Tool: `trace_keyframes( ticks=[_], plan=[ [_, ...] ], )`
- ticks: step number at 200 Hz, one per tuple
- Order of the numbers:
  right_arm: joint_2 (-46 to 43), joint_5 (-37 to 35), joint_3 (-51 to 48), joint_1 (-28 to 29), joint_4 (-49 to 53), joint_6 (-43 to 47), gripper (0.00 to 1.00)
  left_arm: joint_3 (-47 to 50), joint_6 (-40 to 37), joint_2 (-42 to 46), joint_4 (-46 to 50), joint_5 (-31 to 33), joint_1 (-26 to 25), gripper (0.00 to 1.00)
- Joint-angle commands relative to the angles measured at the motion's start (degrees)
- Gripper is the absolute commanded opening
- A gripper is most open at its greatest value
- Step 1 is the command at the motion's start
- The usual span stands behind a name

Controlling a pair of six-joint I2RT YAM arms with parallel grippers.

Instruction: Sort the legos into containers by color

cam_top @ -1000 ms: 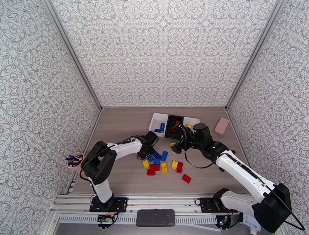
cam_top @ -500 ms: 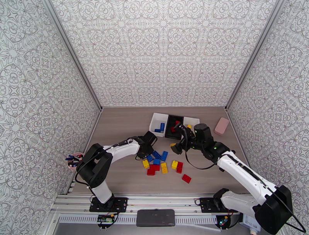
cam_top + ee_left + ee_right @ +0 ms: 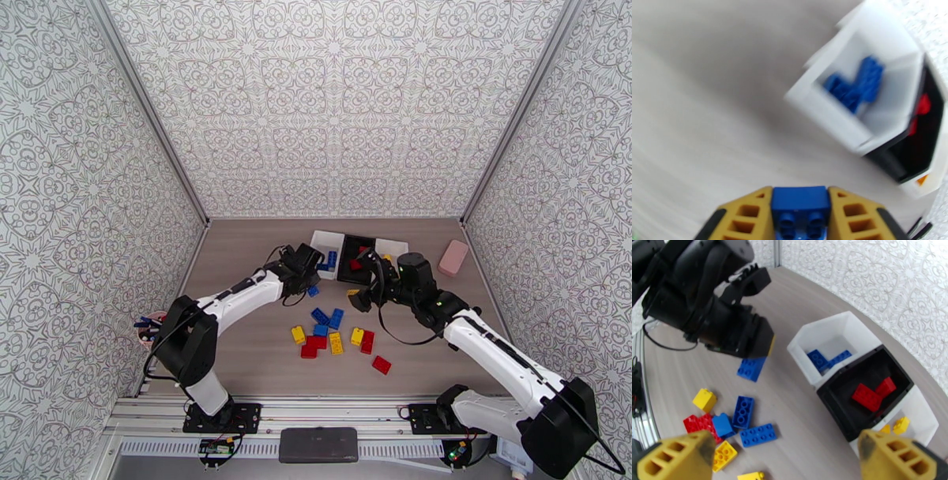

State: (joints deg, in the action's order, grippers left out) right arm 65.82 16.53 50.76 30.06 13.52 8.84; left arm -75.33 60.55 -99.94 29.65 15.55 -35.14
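Two end effectors are mine, and they stand very differently. My left end effector [image 3: 800,195] is clamped on a small blue studded plastic brick [image 3: 801,209]. Its yellow fingers [image 3: 746,215] press against the brick's two sides, and the studs face the wrist camera. It hangs over the pale wooden table [image 3: 245,260], just beside the near corner of the left white rectangular plastic bin [image 3: 825,114] (the wrist picture is blurred, so I cannot tell how high the brick is above the table).

That bin holds two blue bricks [image 3: 817,358]. It is joined in a row to a black rectangular bin [image 3: 831,407] with two red bricks [image 3: 867,396] inside. Next comes a second white bin [image 3: 925,414] with at least two yellow bricks [image 3: 901,424] in it.

My right end effector [image 3: 788,455] is spread wide, with nothing between its fingers. From above it sits near the front of the black bin, apart from it and above the table.

Several loose legos lie on the table nearer my bases. Three loose blue bricks [image 3: 325,320] lie in a cluster. Three loose yellow bricks [image 3: 336,342] and some loose red bricks [image 3: 314,344] are mixed just beside them. One single red brick [image 3: 381,364] lies a little apart on the right. A pink rectangular block [image 3: 453,257] lies to the right of the bins, apart from them.
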Motion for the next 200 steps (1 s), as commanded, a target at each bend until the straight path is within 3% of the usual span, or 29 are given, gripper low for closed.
trace_keyframes(
  ticks=[1, 101, 145, 180, 200],
  plan=[
    [-1.85, -2.89, -1.62, 0.44, -2.78, -2.63, 0.99, -5.7, -4.91, -4.23, -1.63, 3.77, 1.19, 0.28],
    [-1.03, -8.04, -2.64, 0.46, -7.12, -6.02, 0.99, -36.86, -12.61, -27.3, 5.56, 7.12, 4.13, 0.29],
    [1.03, -10.72, -0.18, 0.46, -7.39, -7.35, 0.98, -43.51, -14.57, -34.03, 6.72, 6.63, 4.72, 0.3],
    [1.06, -11.38, 0.57, 0.44, -7.05, -7.56, 0.98, -47.64, -14.75, -34.4, 8.59, 5.37, 4.77, 0.4],
    [0.96, -11.75, 0.32, 0.45, -7.2, -7.43, 0.98, -46.99, -15.66, -32.31, 8.58, 5.11, 4.47, 0.51]
  ],
)
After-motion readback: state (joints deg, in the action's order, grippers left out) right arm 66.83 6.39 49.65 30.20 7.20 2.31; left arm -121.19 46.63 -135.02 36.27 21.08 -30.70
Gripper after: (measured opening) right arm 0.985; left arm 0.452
